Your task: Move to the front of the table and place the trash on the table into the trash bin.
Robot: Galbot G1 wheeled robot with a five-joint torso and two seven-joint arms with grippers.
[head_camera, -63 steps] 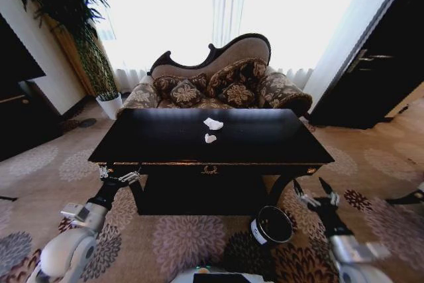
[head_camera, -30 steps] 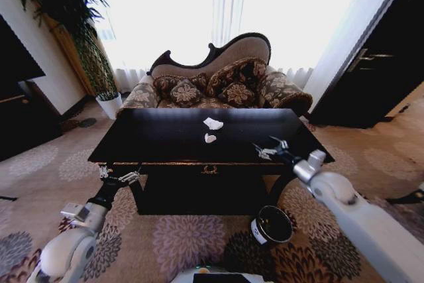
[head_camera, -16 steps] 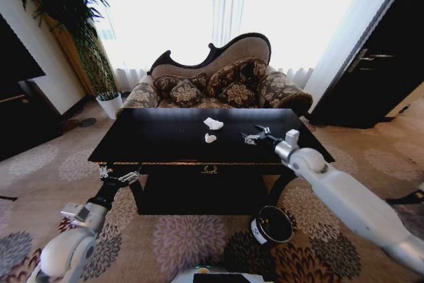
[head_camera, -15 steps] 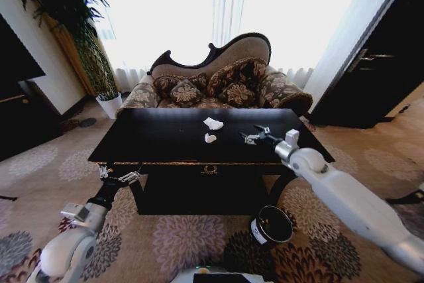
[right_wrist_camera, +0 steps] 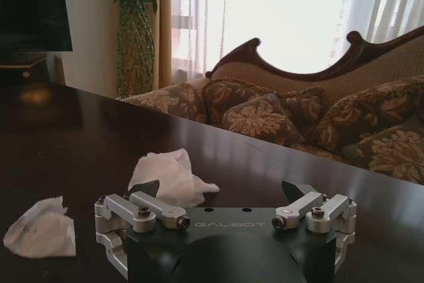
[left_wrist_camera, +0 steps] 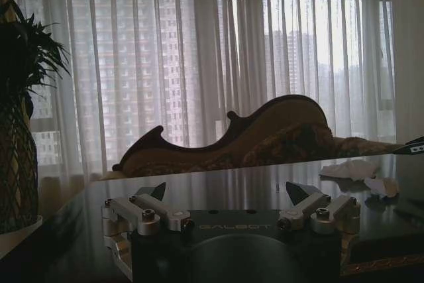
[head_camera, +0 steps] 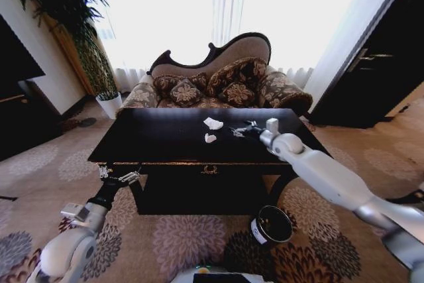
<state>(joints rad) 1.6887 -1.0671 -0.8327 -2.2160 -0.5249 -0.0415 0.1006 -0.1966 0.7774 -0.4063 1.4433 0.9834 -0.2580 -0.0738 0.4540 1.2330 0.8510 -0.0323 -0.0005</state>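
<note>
The right gripper [head_camera: 237,130], jaws spread, hovers just right of the far crumpled white paper wad [head_camera: 212,123] on the glossy black table [head_camera: 152,140]; a shallow closing could nudge it away (light paper); the left gripper [head_camera: 119,177], also spread, idles low.

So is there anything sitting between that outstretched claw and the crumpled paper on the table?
Nothing visible. The right gripper hovers open over the table, and only bare glossy tabletop lies between it and the nearer paper wad. The second paper wad sits off to one side, not in the path.
</note>
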